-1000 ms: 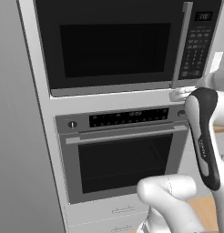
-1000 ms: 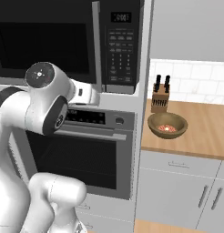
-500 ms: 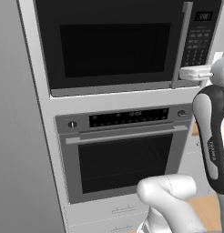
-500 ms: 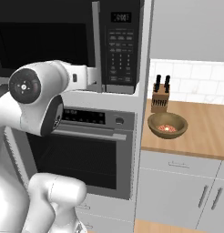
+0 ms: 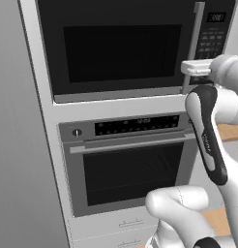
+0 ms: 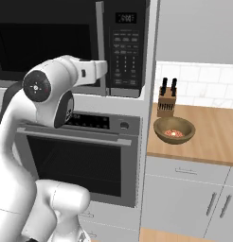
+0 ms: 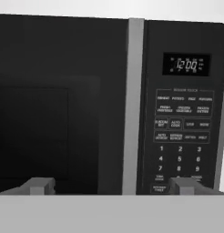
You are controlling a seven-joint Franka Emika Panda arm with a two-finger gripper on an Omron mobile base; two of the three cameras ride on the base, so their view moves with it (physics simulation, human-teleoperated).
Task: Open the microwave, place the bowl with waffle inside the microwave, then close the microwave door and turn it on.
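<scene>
The black microwave [image 5: 121,48] sits built in above the oven, and its microwave door [image 7: 63,104] is closed, with the long silver handle [image 7: 134,104] running down beside the keypad [image 7: 183,132]. My gripper [image 7: 113,186] is open in front of the door's lower part; its fingertips [image 7: 38,185] stand wide on either side of the handle, short of it. From the base, the gripper [image 5: 186,69] [image 6: 103,69] hovers near the handle's lower end. The brown bowl [image 6: 174,129] with the waffle rests on the wooden counter to the right.
A stainless oven [image 5: 130,164] with a horizontal handle is under the microwave. A knife block [image 6: 166,97] stands behind the bowl on the counter [image 6: 218,137]. Grey cabinet drawers [image 6: 194,198] lie below the counter. A tall grey panel [image 5: 19,145] flanks the left.
The arm has lifted the hand from the oven's top edge up to the lower end of the microwave's handle. The jaws have stayed open.
</scene>
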